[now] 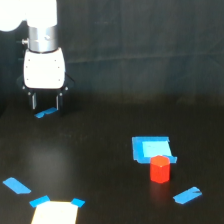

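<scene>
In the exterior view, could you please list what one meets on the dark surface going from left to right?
Blue tape strip → gripper above a small blue tape piece → white sheet with blue corners → red block → blue tape strip at right.

Gripper (45, 102) hangs above small blue strip (46, 113), fingers (34, 101) apart, empty. Well apart toward exterior view's right: red block (160, 169) just in front of blue sheet (151, 149).

Glossy dark table (100, 165), matt red block (160, 169), smooth white plastic hand (45, 105) housing.
</scene>
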